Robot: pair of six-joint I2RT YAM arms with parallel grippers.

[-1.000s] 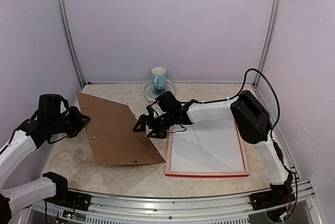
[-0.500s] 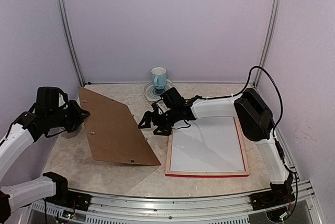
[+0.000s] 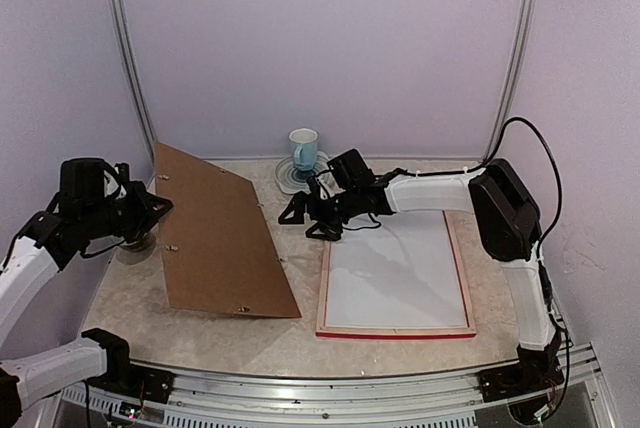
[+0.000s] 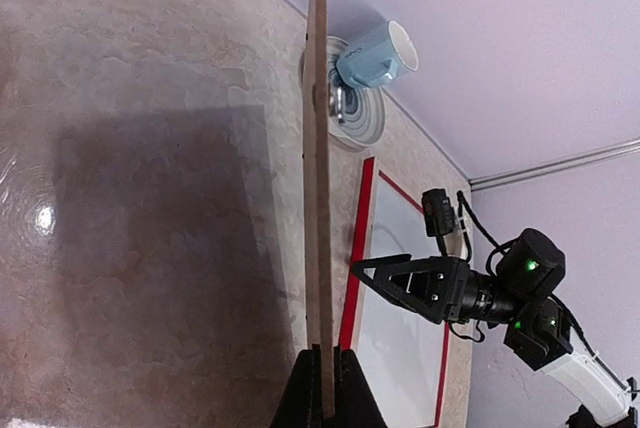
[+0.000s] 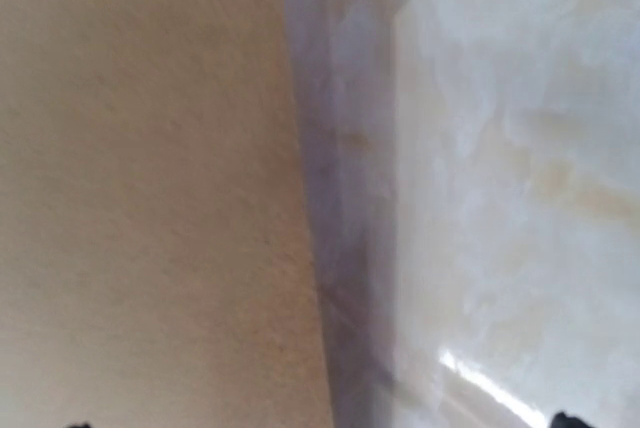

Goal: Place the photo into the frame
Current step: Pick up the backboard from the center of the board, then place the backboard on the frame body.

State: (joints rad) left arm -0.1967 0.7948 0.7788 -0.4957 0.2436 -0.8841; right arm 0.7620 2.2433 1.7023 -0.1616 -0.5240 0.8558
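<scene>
The red frame (image 3: 395, 333) lies flat on the table at the right, and its red edge also shows in the left wrist view (image 4: 358, 253). A plain white sheet (image 3: 400, 278) fills it; no cat picture shows, so I cannot tell whether this is the photo's reverse. My left gripper (image 3: 150, 214) is shut on the left edge of the brown backing board (image 3: 220, 243) and holds it tilted up on its lower edge. In the left wrist view the board (image 4: 318, 178) stands edge-on between the jaws. My right gripper (image 3: 304, 220) is open and empty beside the frame's far left corner.
A pale blue mug (image 3: 303, 149) stands on a saucer at the back centre, also seen in the left wrist view (image 4: 375, 54). The right wrist view shows only the board's brown face (image 5: 150, 198) and the table top (image 5: 520, 148). Walls enclose the table.
My left gripper has raised the backing board's held edge and tipped the board more upright. My right gripper has moved back and to the right, away from the board.
</scene>
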